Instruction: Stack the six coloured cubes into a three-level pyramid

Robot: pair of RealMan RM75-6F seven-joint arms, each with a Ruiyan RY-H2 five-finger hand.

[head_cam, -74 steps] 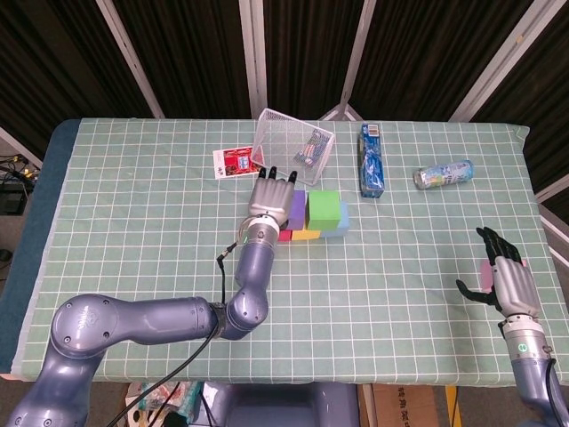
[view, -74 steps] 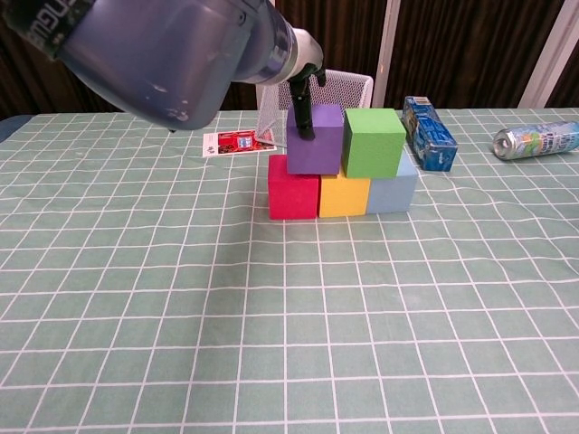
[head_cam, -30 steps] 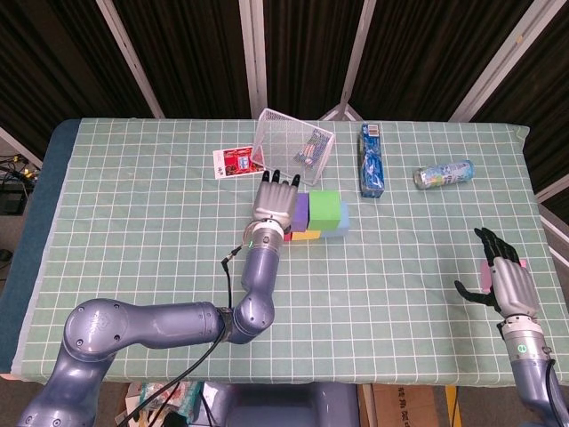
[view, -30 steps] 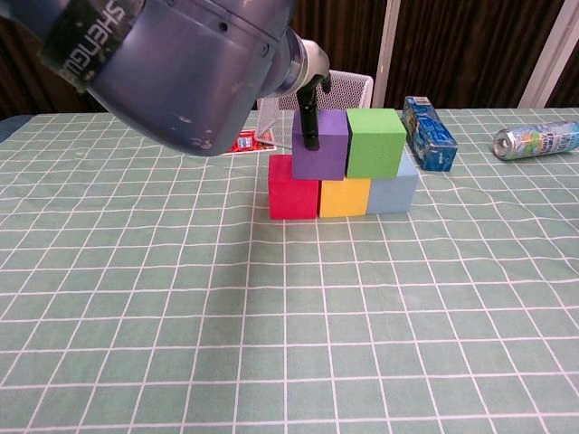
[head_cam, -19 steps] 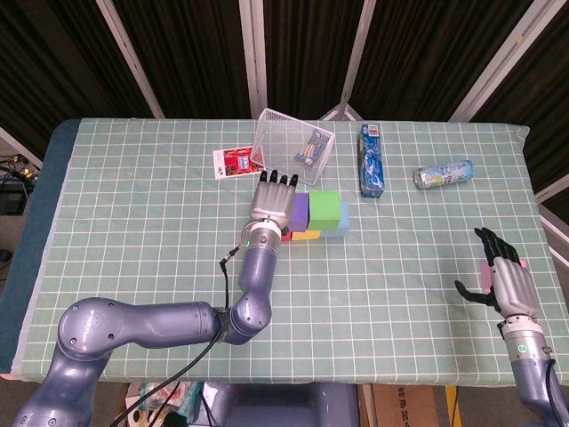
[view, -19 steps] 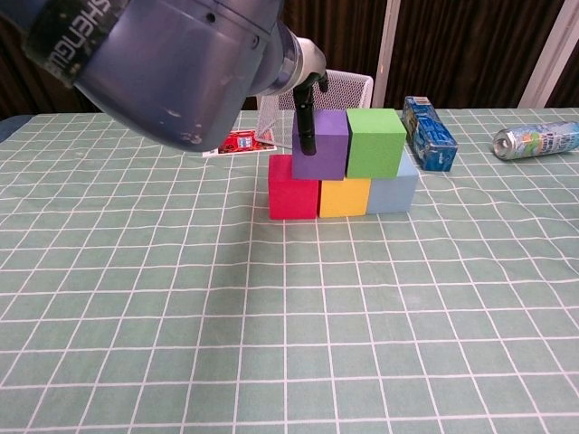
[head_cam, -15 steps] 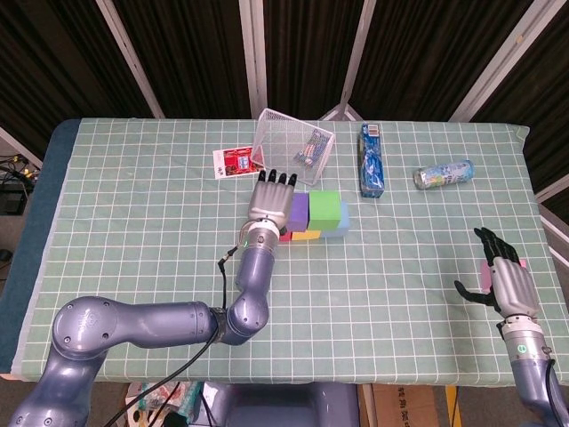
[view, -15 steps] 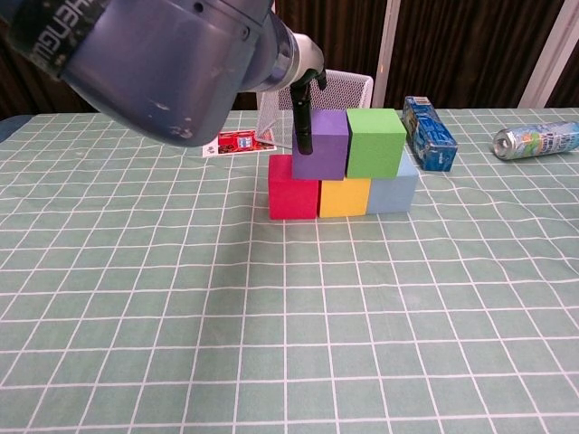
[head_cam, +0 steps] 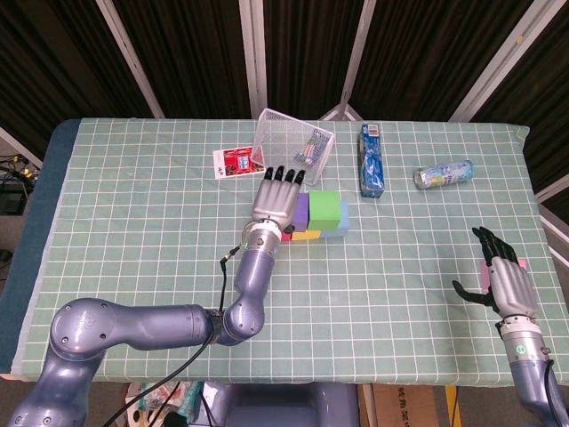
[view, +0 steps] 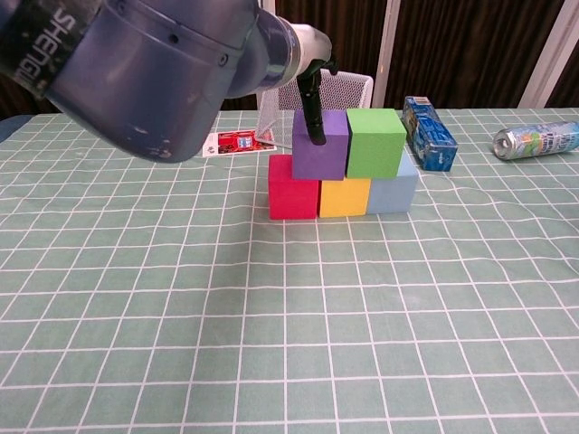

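1. Since half a second ago your left hand [head_cam: 277, 197] has shifted a little toward the far side: in the chest view its dark fingertip [view: 316, 127] still hangs in front of the purple cube's front face, a little higher and further right than before. The cubes have not moved.
2. Your right hand [head_cam: 504, 280] has stayed at the near right of the table [head_cam: 133, 205], well apart from the cubes.
3. From the head view your left hand covers most of the purple cube and the red cube [view: 293, 188]. The chest view shows only a fingertip and the big blurred forearm, so you cannot tell whether the fingers merely touch the cube or press it; they lie stretched out, side by side, with nothing gripped.
4. Your right hand's fingers are spread and hold nothing; a pink patch shows at its palm, too small to identify.
5. Red cube, yellow cube [view: 344, 195] and light blue cube [view: 394, 188] stand in a touching row. The purple cube and green cube [view: 374, 142] sit side by side on top. A sixth cube cannot be made out.
6. Behind stand a wire basket [head_cam: 293, 142], a card [head_cam: 233, 162], a blue box [head_cam: 371, 160] and a lying can [head_cam: 443, 173].
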